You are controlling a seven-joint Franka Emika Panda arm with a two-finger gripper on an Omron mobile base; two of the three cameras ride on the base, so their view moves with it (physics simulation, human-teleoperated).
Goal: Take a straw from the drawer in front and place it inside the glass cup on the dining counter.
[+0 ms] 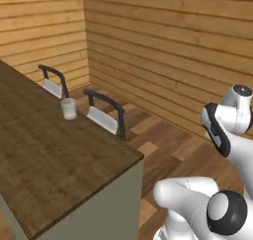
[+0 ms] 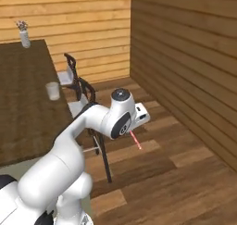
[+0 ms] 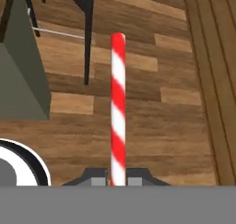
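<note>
My gripper is shut on the straw, a thin red-and-white striped stick that points away from the hand over the wooden floor. In the right base view the straw sticks down out of the hand, to the right of the dining counter and lower than its top. The glass cup stands upright on the dark wood top near the counter's stool-side edge. It is the same glass cup that shows left of the arm. The drawer is out of view.
Two black-framed stools stand along the dining counter's long side, between the hand and the cup. A white vase with flowers sits at the counter's far end. Wood-plank walls close the room's corner.
</note>
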